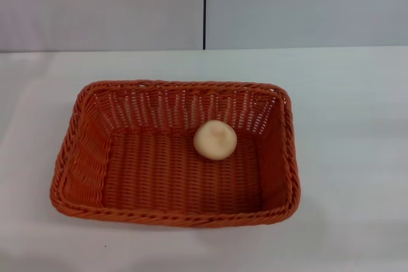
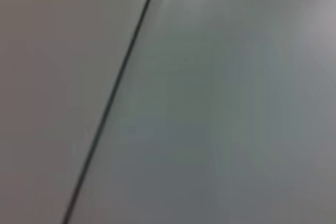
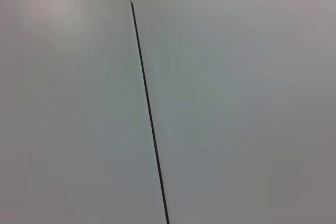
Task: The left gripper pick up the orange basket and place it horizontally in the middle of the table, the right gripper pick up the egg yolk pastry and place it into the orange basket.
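Lying nearest, across the middle of the white table [image 1: 357,157], long side running left to right: the orange basket [image 1: 175,211], its braided front rim closest and its sloping open-weave walls rising toward the back. Looking light yet fairly stiff, with the woven rim offering rough, grippy purchase; judging the middle of a short side rim as the sensible place for a pinch, since the wide floor gives nothing to close on. Resting farther in, on the basket floor toward the back right and close to the rear wall: the egg yolk pastry [image 1: 215,139], round, pale and smooth. Seeming soft and crumbly, so calling for a gentle squeeze across its widest part, and likely to roll on the ribbed weave if nudged. Appearing finished, both placements, judging by how things are lying. Showing beyond the table only a pale wall panel with a dark vertical seam [image 1: 204,7], which is also filling both wrist views. Not appearing anywhere, left gripper or right gripper, so being unable to tell finger spread or how far either is hanging from basket and pastry.
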### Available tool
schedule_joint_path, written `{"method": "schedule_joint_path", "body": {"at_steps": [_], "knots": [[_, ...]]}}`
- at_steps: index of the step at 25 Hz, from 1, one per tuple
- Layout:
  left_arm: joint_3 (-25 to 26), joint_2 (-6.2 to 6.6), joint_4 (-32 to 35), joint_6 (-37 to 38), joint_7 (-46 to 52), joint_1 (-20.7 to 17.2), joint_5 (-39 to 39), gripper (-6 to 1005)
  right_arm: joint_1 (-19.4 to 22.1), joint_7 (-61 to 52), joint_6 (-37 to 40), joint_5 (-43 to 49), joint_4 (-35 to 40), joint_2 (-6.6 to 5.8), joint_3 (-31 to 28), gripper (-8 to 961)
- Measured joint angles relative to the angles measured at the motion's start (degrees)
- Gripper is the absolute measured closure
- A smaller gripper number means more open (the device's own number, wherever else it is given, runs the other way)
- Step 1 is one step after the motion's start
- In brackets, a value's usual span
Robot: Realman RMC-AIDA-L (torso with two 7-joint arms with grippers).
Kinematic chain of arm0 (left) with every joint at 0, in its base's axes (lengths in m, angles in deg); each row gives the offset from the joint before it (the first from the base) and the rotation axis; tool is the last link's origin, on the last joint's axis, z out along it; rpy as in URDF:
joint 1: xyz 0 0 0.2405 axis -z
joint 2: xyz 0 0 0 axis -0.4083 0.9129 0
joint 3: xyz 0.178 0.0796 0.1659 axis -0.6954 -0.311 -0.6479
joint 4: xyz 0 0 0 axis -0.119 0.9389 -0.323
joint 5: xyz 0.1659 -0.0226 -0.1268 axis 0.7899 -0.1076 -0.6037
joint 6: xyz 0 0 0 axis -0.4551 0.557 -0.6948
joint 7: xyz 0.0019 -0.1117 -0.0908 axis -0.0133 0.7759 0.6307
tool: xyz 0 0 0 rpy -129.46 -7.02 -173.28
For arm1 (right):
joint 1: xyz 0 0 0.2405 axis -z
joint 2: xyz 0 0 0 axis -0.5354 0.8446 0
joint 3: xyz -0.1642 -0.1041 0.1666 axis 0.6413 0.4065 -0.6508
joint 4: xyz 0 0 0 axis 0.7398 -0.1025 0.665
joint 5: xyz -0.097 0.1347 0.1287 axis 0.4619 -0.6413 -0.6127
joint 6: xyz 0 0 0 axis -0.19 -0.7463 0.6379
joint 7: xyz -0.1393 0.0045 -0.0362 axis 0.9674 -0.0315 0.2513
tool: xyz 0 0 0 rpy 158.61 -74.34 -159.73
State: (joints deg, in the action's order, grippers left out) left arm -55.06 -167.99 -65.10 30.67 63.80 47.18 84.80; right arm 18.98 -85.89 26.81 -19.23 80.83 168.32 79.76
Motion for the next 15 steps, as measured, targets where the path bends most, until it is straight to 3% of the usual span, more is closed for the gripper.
{"method": "schedule_joint_path", "body": {"at_steps": [6,15], "knots": [[0.32,-0.13,-6.21,4.11,-12.31,0.22,-2.71,241,-0.57,0.2,-0.03,-0.25,-0.72,0.0,-0.03,368],[0.06,-0.18,-9.95,6.24,-15.86,-0.2,-2.71,241,-2.02,0.5,-0.6,-0.37,-1.39,0.0,-0.08,367]]}}
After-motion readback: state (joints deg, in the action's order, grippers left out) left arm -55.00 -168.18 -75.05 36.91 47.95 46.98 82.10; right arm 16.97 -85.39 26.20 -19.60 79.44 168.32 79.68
